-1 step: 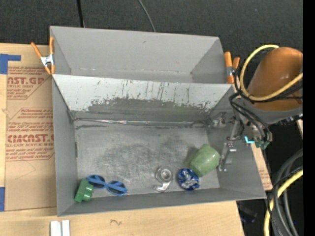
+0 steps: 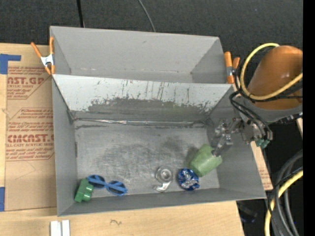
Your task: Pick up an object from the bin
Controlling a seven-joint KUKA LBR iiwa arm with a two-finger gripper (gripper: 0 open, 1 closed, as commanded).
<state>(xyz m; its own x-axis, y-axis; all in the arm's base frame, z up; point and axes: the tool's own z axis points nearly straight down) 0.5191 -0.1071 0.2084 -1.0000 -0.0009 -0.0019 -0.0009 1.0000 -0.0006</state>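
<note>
so the robot's hand (image 2: 218,147) is down inside the bin (image 2: 123,149), over by the right wall, with the arm's orange cover (image 2: 275,75) hanging above the rim on that side. the tip of the hand is touching, or as good as touching, the top end of a pale green cup (image 2: 204,162), which lies tilted near the right front corner of the floor. honestly can't tell whether the hand is clenched or released, it's just too small and cluttered around the tip to call. same goes for whether the cup is actually gripped or only being nudged.

the other stuff is strung along the front wall. a blue patterned ball (image 2: 188,179) sits just beside the cup on its left, then a clear shiny bit (image 2: 163,174) next to that. a blue bow-shaped piece (image 2: 108,185) and a small green cylinder (image 2: 83,191) are well apart from all this, over in the left front corner.

progress-wise, this looks like the grab stage. the hand is in the bin and on its target, so the approach looks done. what's left, as far as anyone can judge, is getting a firm hold and lifting the cup clear of the bin. the cup appears to be down at floor level, so no pick counts as finished yet.
</note>
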